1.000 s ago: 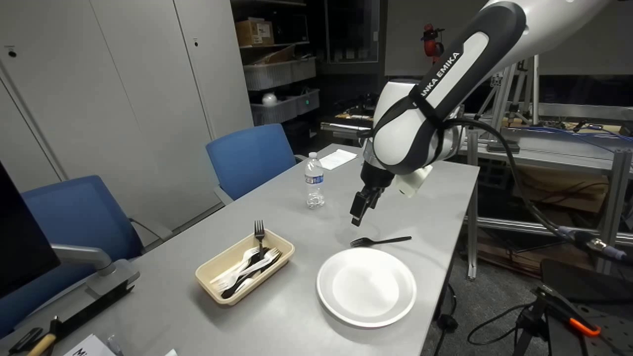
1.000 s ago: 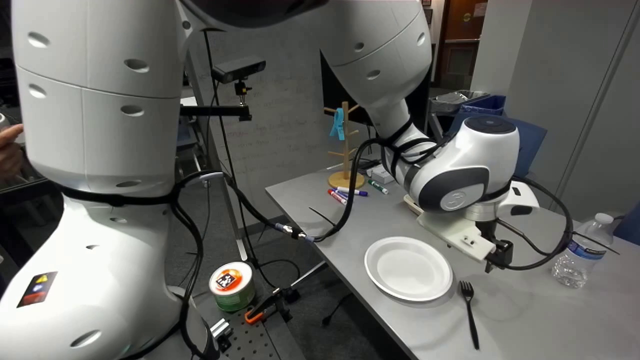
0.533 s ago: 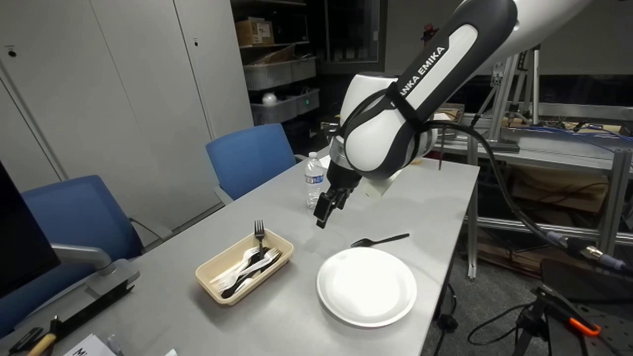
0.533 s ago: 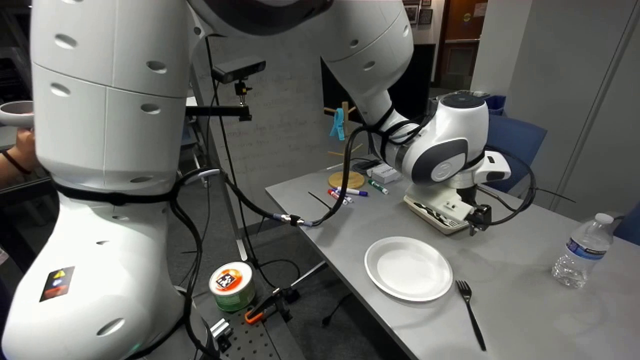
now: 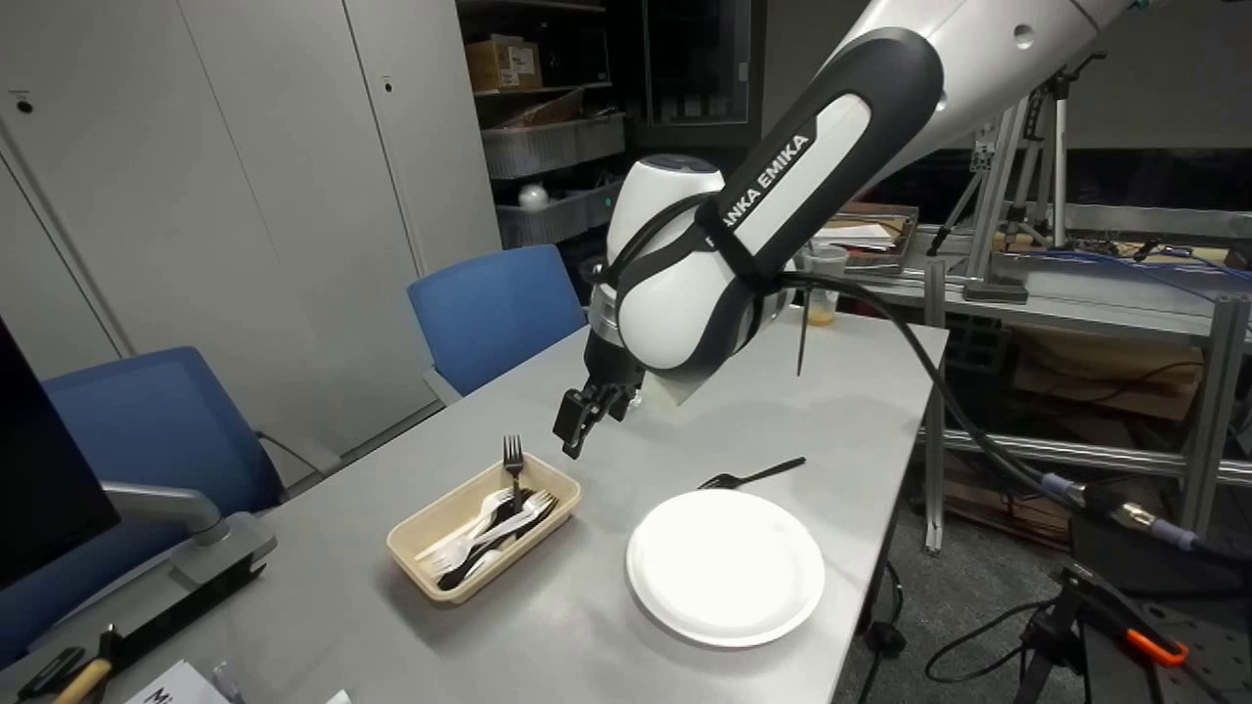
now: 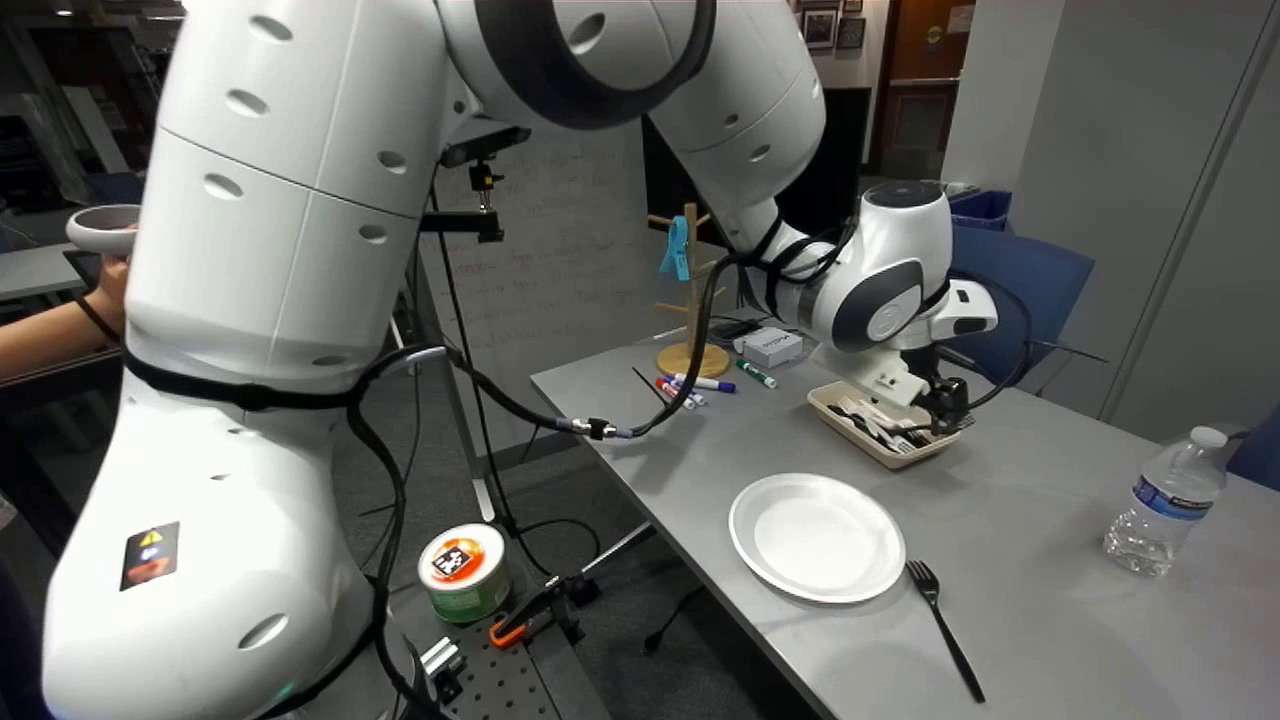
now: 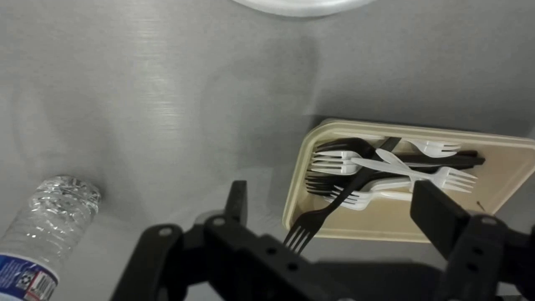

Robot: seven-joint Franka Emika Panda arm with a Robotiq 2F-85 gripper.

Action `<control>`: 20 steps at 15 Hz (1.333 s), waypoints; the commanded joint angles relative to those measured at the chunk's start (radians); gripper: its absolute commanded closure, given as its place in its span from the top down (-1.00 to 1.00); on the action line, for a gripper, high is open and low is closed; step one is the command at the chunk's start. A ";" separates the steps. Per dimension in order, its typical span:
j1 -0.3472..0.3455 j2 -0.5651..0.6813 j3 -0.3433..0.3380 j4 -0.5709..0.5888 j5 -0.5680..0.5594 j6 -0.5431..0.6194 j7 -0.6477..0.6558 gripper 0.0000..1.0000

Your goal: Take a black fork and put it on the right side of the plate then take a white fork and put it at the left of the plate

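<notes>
Wrist view: my hand hangs over the bench, spread wide. Lower down, at right, sits a tan tray of white forks and black utensils, a tilted fork leaning out over its rim. In an exterior view, the black fork lies flat on the bench, just right of the round white plate, tines at the far end; I cannot tell whether the two touch. A clear water bottle stands farther right.
</notes>
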 commanded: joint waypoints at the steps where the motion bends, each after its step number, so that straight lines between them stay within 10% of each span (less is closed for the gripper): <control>1: 0.008 0.016 -0.003 0.023 -0.011 -0.003 0.021 1.00; 20: 0.040 0.129 0.054 0.138 -0.027 -0.009 -0.022 1.00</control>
